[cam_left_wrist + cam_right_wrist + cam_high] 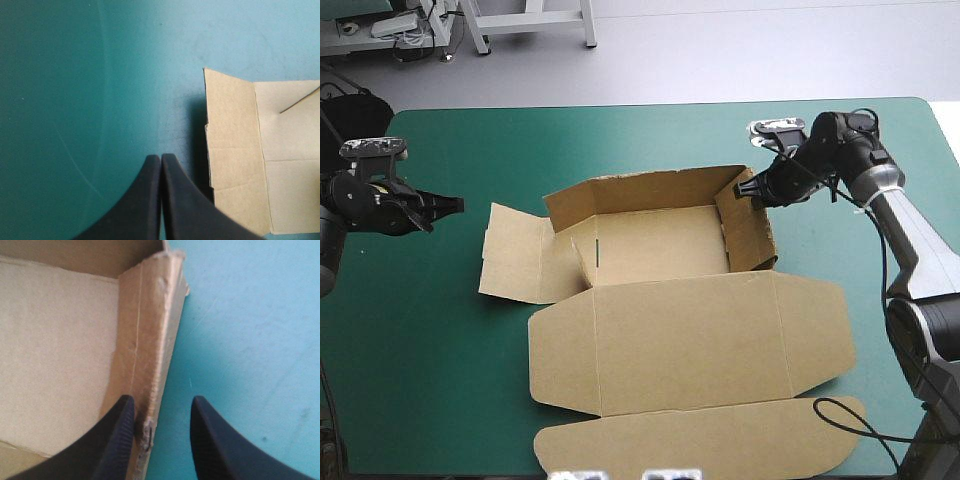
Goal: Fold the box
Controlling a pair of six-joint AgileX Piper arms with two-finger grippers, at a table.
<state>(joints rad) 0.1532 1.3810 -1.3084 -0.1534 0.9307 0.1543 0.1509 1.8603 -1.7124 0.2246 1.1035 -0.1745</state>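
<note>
Nearest the camera, the rounded tuck flap point(700, 440) of the brown cardboard box point(660, 250) lies flat on the teal-green table cover point(420, 350) by the near edge. It is joined to the broad lid panel point(700, 340), which is also flat. Beyond the lid, the box sits around the middle of the table as a half-formed tray. Its far wall point(640, 190) and right wall point(752, 230) stand up, while the left side flap point(515, 255) lies spread on the cover. The right gripper point(162, 402), with two black fin-shaped fingers, is released and straddles the right wall at its far end. One finger is inside the tray just beside the board; the other is outside over bare cover, apart from the wall. The left gripper point(161, 157) is clenched on nothing, its fingers meeting in a point over the cover, near the left side flap's outer edge and not touching it.
</note>
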